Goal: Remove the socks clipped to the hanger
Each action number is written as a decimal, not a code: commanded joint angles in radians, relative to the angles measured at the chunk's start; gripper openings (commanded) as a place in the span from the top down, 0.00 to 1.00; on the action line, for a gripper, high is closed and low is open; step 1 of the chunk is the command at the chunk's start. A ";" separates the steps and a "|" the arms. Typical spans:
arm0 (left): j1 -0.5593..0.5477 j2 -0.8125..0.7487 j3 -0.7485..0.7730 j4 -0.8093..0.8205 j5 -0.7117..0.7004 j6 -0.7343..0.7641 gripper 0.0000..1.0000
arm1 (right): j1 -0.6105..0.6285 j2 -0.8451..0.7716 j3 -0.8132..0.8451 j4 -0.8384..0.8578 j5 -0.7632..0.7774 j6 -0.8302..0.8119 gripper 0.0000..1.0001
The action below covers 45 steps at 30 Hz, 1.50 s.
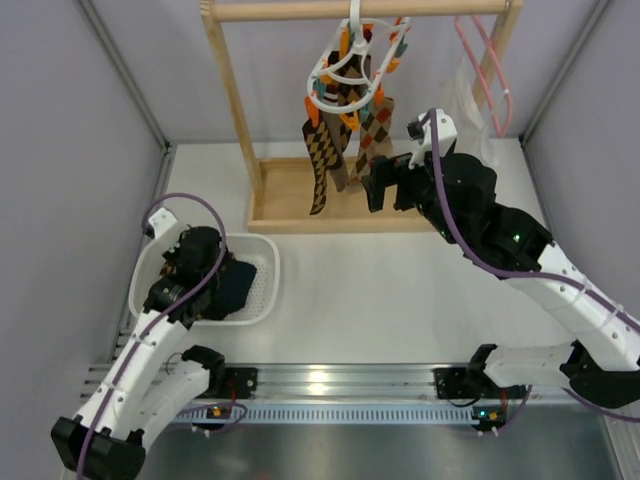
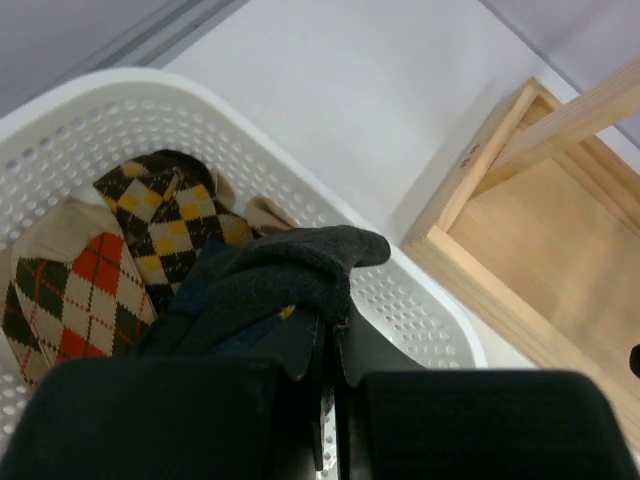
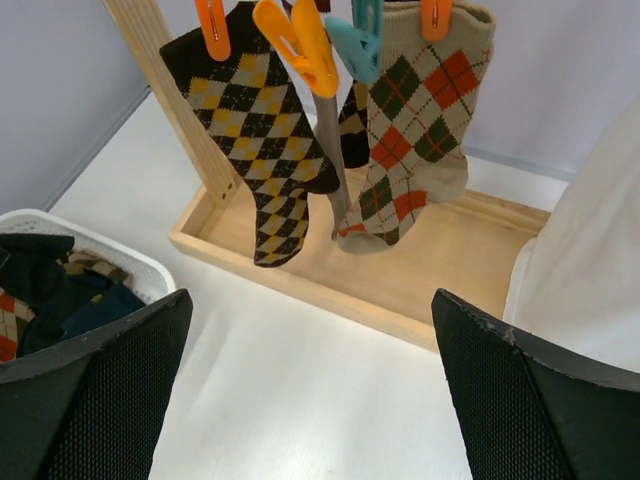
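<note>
The white ring hanger [image 1: 345, 70] hangs from the wooden rail by its hook, with orange and teal clothespins. A brown-yellow argyle sock [image 3: 260, 130] and a tan-orange-green argyle sock [image 3: 415, 120] hang clipped from it, with a third sock partly hidden between them. They also show in the top view [image 1: 322, 160]. My right gripper [image 1: 385, 185] is open wide and empty just below and in front of the socks; its wrist view [image 3: 310, 400] looks at them. My left gripper [image 1: 201, 244] sits low over the white basket [image 1: 268, 290], shut on a dark navy sock [image 2: 290, 270].
The basket [image 2: 300, 190] holds a brown-yellow argyle sock [image 2: 165, 210] and a tan-orange one [image 2: 80, 290]. The wooden rack's tray base [image 1: 285, 215] lies under the hanger. A pink hanger [image 1: 485, 60] with a white translucent garment [image 3: 590, 270] hangs at the right.
</note>
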 commanded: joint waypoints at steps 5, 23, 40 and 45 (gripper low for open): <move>0.050 -0.094 -0.098 -0.053 0.165 -0.072 1.00 | 0.003 -0.030 -0.028 0.034 0.007 0.014 0.00; 0.021 0.083 0.018 0.303 0.872 0.203 0.02 | -0.002 -0.094 -0.153 0.136 -0.080 0.031 0.01; -0.028 0.639 0.166 0.979 0.962 0.503 0.08 | -0.002 -0.416 -0.427 0.235 -0.528 -0.024 0.01; -0.031 0.737 0.218 1.018 0.956 0.511 0.53 | 0.000 -0.434 -0.434 0.241 -0.574 -0.023 0.00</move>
